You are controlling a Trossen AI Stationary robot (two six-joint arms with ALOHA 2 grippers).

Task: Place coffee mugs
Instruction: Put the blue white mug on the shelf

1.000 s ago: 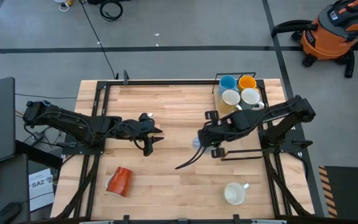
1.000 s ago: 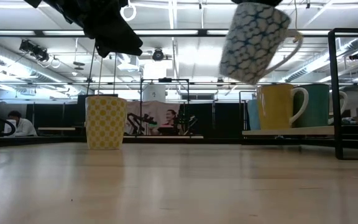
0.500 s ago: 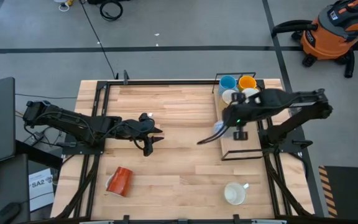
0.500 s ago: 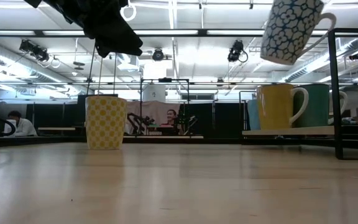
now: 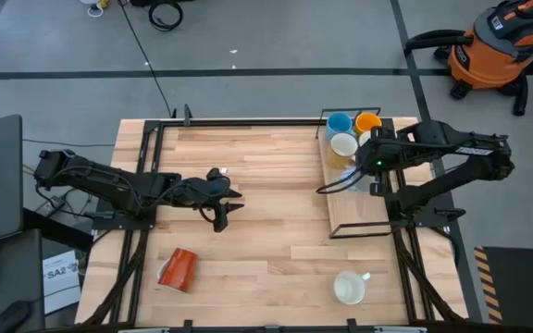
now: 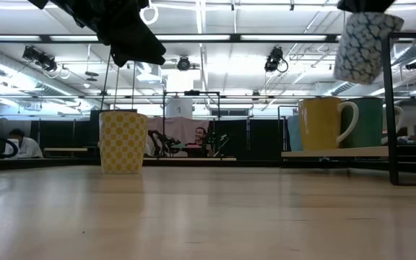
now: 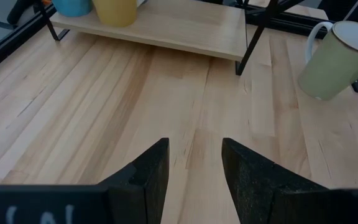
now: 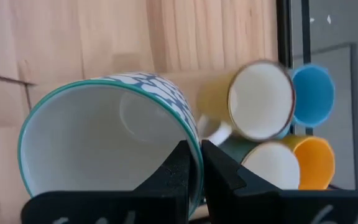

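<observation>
Right gripper (image 8: 191, 163): fingers pinched together on the rim of the blue-and-white patterned ceramic mug (image 8: 107, 127), one finger inside and one outside; it carries the mug in the air above the black wire rack (image 5: 370, 227) at the table's far right corner.
Patterned mug: clear of the table, tilted, hanging high above the rack's wooden shelf (image 7: 166, 28) in the low view.
Left gripper (image 5: 227, 205): fingers apart, holding nothing, poised over bare wood near the middle of the light wooden table (image 5: 257, 185).
Mugs on the rack: light blue mug (image 5: 339, 123), orange-yellow mug, a yellow mug and a green mug (image 5: 343, 145) close together at its far end.
Red-orange mug (image 5: 179, 268): on its side near the front left.
Cream mug (image 5: 349, 288): upright near the front right, well apart from the rack.
</observation>
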